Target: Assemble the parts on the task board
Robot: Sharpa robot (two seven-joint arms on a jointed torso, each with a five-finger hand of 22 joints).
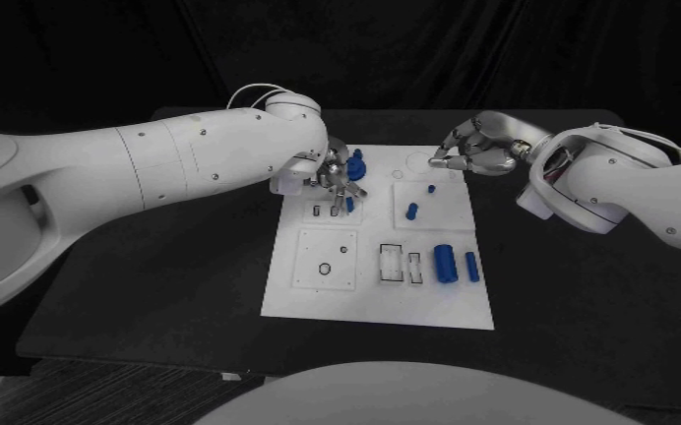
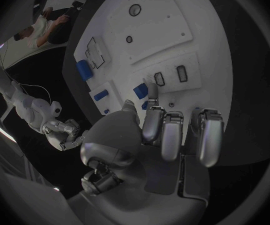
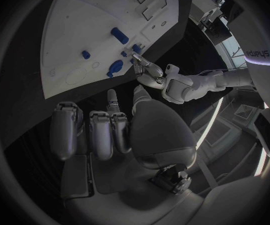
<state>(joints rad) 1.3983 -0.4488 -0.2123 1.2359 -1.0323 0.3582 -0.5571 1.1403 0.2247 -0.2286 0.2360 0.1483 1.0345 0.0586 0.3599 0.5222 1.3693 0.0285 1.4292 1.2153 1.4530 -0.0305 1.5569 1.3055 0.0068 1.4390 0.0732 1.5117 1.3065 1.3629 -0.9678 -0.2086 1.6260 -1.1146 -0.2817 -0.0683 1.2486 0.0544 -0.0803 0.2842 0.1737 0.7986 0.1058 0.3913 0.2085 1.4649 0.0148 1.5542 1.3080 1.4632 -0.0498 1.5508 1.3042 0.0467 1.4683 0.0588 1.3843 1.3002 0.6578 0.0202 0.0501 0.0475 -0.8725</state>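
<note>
The task board (image 1: 381,292) is lying in the middle of the black counter (image 1: 170,287), and the assembly is looking only partly done. An upright blue part (image 1: 356,161) is standing at the board's far edge, and a short blue peg (image 1: 411,212) is sitting near its centre. Two blue cylinders (image 1: 444,263) are still lying loose on the near right of the board, beside the rectangular slots (image 1: 391,262), which are open and unfilled.

The left hand (image 1: 333,176) is hovering over the far left of the board, its fingertips (image 2: 149,106) holding nothing yet, well above a small blue part (image 2: 140,91) beside the slots. The right hand (image 1: 480,152) is hanging beyond the far right corner, fingers curled inward, holding nothing.
</note>
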